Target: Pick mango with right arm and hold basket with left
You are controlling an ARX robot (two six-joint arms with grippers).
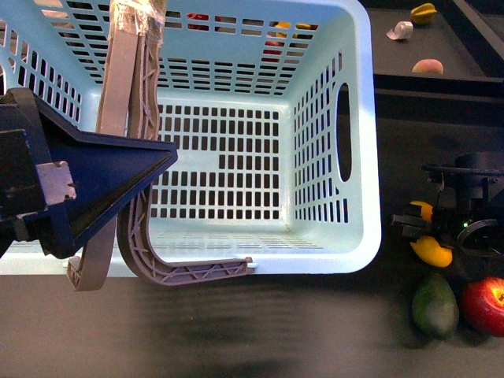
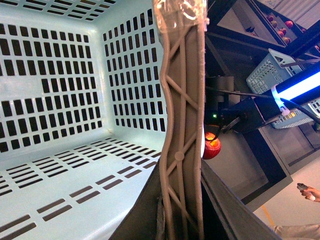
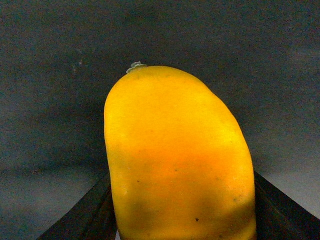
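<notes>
The left hand (image 1: 146, 157) is clamped on the basket (image 1: 370, 118) by its grey-brown handle (image 2: 182, 100), which runs up between the dark fingers in the left wrist view, so the holding half looks settled. Just off the basket's right wall, the right hand (image 1: 429, 228) has its fingers either side of the mango (image 3: 175, 150), pressed against its flanks; I judge it closed on the fruit. Whether the mango is off the bench (image 1: 236, 331) I cannot tell. The step in hand is the pick itself. Next comes a straight lift, clear of the avocado (image 1: 435, 305) and apple (image 1: 486, 305) close beside the mango, further from the basket.
</notes>
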